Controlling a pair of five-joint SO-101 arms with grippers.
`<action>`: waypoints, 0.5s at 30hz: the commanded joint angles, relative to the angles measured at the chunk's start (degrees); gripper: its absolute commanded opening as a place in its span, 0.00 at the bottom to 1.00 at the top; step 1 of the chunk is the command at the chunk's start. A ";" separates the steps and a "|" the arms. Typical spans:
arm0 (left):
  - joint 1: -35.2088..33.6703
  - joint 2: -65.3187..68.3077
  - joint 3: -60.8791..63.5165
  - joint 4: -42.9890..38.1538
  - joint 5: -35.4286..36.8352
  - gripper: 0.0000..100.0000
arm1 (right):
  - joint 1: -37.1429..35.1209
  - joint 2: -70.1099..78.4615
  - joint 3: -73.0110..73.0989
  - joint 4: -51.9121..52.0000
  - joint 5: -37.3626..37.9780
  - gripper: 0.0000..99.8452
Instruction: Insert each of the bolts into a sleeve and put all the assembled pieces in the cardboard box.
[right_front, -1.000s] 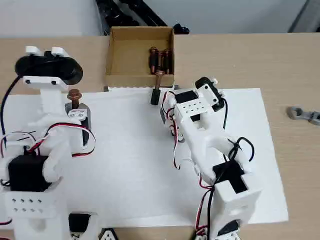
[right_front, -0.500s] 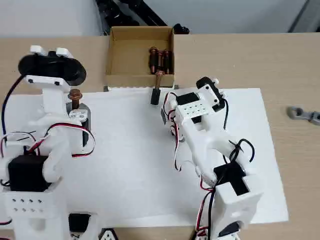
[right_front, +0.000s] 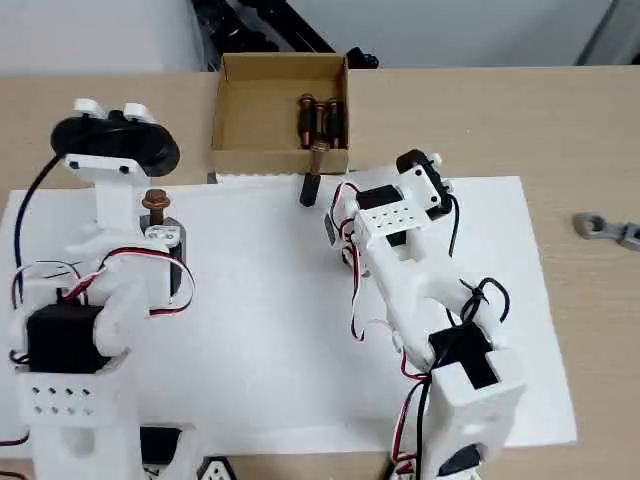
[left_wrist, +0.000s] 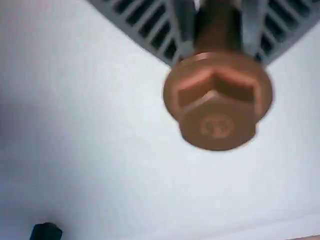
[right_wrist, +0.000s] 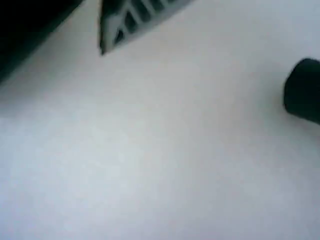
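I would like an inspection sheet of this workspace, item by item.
Surface: white sheet on a wooden table.
Job's things: cardboard box holds assembled pieces; black sleeve on the sheet by the box, a bolt in line with it.
Clutter: metal wrench on the bare table.
Grippers: left gripper shut on a second bolt; right gripper over the sheet near the sleeve.
Cables: red, white and black wires loop loose.
Surroundings: dark equipment behind the table.

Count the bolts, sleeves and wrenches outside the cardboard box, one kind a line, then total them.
Bolts: 2 (one in the left tool, one in the sleeve against the box)
Sleeves: 1
Wrenches: 1
Total: 4
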 joint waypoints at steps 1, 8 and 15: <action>-0.26 -1.67 -0.31 -1.14 -0.26 0.00 | 2.68 4.79 -0.70 -2.86 -0.53 0.19; -0.18 -1.67 -0.22 -1.23 -0.26 0.00 | 2.51 4.79 -0.79 3.91 -0.26 0.19; -0.18 -1.67 -0.22 -1.23 -0.26 0.00 | 2.51 4.79 -0.79 7.96 -0.09 0.19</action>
